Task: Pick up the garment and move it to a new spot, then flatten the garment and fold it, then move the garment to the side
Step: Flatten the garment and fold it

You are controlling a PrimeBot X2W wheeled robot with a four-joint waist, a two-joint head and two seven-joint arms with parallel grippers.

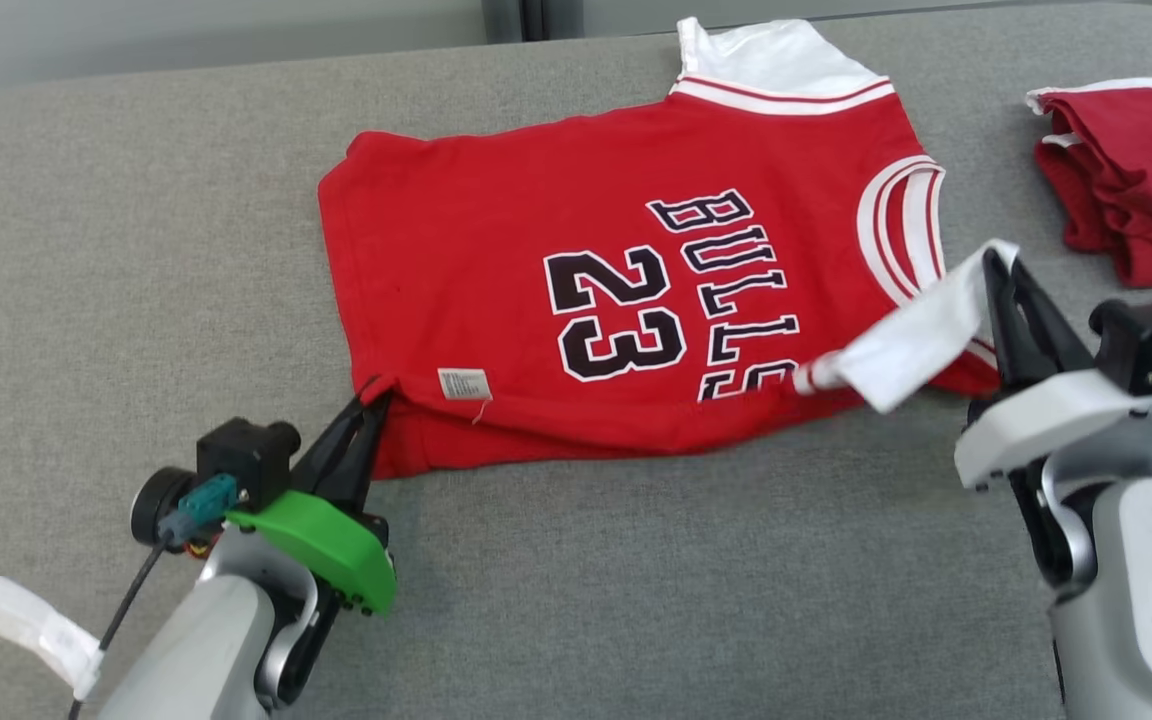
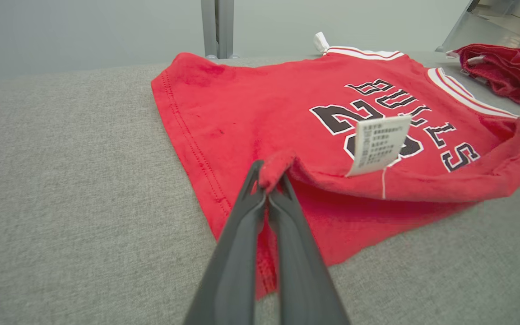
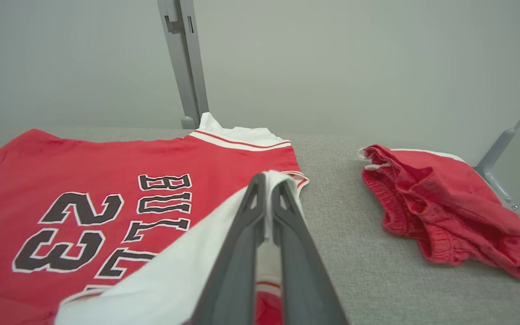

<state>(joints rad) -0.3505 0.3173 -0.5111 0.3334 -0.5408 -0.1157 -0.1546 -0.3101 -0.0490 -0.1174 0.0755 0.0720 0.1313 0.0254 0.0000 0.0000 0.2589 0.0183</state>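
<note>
Left gripper [image 1: 377, 398] clamping red hem corner of jersey [image 1: 496, 220]; right gripper [image 1: 992, 262] pinching its white sleeve. Jersey lying spread beyond both grippers on grey cushion [image 1: 136, 250], showing black "BULLS 23", white trim, care tag [image 1: 463, 383] beside left gripper. Second red garment [image 1: 1136, 170] lying crumpled beyond right gripper.

Soft, even light is coming from above, making all views bright. Only faint shadows are lying on the grey surface [image 1: 576, 620] under the near edge of the red jersey [image 1: 556, 300]. Head view is reading sharp. Wrist views are stretching at the edges, and the dark fingers [image 2: 237, 262] nearest the lens are blurring slightly.
</note>
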